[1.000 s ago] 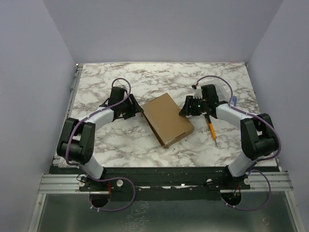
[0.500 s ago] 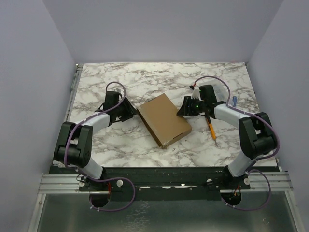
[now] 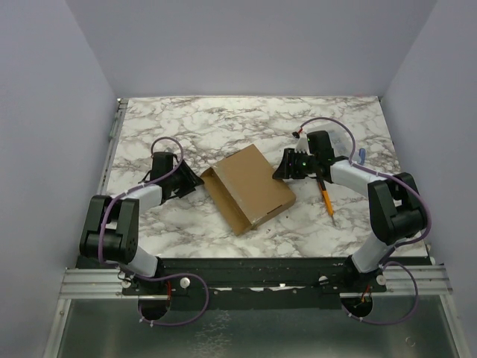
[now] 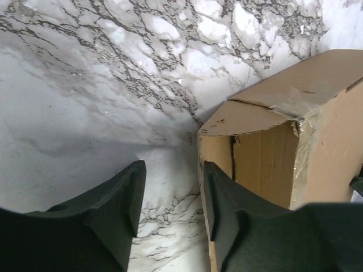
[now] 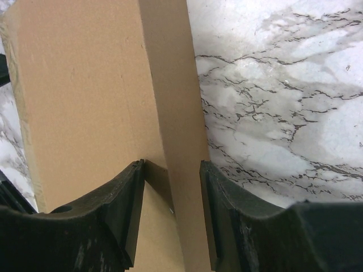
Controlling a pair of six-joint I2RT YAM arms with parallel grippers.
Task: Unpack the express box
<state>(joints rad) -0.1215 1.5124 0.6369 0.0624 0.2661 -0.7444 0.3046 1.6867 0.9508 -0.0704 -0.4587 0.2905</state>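
Observation:
The express box point(image 3: 253, 185), a flat brown cardboard mailer, lies slanted in the middle of the marble table point(image 3: 223, 119). Its left end flap point(image 3: 209, 176) stands open, and the left wrist view shows the flap point(image 4: 244, 116) and the brown inside wall point(image 4: 266, 164). My left gripper point(image 3: 194, 182) is open just left of that end; the flap's edge lies along its right finger point(image 4: 227, 215), with bare marble in the gap. My right gripper point(image 3: 284, 167) is part shut, straddling the box's far right side wall point(image 5: 176, 102), one finger point(image 5: 122, 204) over the lid point(image 5: 79, 85).
An orange and black tool lies on the table just right of the box, under the right forearm. Purple-grey walls close in the left, back and right. The arm bases and a metal rail point(image 3: 253, 282) run along the near edge.
My left arm drew back to the left and the box's left end flap swung open. The box slid and turned slightly leftward. The right gripper stayed at the box's far right side.

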